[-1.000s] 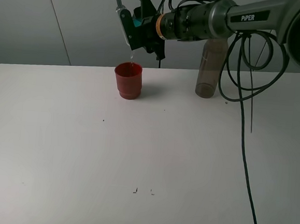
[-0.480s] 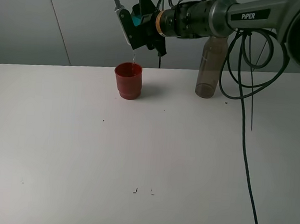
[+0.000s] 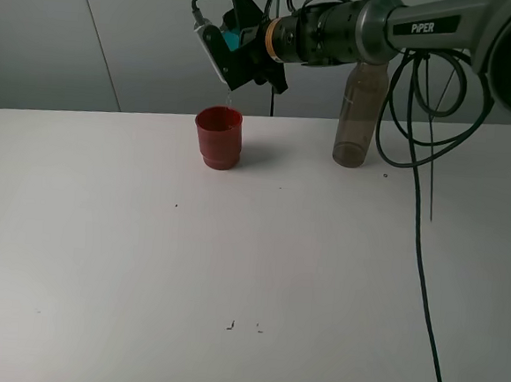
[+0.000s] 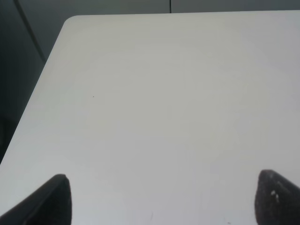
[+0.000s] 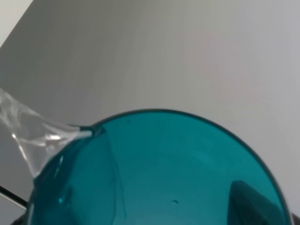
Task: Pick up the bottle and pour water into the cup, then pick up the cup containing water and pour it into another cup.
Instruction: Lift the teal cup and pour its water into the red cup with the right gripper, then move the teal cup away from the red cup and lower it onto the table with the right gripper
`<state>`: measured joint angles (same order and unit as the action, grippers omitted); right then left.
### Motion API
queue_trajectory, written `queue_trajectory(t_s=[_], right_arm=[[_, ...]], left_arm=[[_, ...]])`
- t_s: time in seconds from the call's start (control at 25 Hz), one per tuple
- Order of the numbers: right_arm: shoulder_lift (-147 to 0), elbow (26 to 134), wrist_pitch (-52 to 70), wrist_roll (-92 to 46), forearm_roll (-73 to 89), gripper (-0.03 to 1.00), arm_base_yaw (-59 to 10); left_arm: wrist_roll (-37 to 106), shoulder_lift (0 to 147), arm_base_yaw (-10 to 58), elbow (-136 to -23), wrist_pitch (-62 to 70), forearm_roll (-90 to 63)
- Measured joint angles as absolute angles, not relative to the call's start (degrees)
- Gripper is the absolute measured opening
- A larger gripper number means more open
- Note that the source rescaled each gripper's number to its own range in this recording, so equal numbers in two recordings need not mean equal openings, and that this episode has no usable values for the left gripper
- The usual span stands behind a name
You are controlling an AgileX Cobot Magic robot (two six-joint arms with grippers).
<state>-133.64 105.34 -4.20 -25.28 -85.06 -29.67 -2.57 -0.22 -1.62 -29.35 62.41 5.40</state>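
Near the white worktop's far edge, the right jaws grip a light, slippery translucent teal plastic tumbler by its sides, tipped over the opaque red ridged cup; the left jaws stand open.

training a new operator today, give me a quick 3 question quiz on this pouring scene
1. True or false: the bottle lies on its side.
2. The right gripper holds the teal cup tipped over which object? A. red cup B. bottle C. bare table
3. Fill in: the left gripper's fingers are spread, so it is ____.

Key: 1. False, it stands upright. 2. A, the red cup. 3. open.
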Motion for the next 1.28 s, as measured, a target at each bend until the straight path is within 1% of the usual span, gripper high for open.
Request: queue_trajectory(t_s=[0.4, 1.28], right_arm=[[-133.6, 105.3, -4.5, -30.5, -85.1, 0.16, -29.7], [-133.6, 105.3, -5.8, -30.9, -85.1, 0.16, -30.3]], left_arm=[[-2.7, -0.2, -1.6, -29.4, 62.4, 5.4], [-2.7, -0.2, -1.6, -29.4, 62.4, 5.4]])
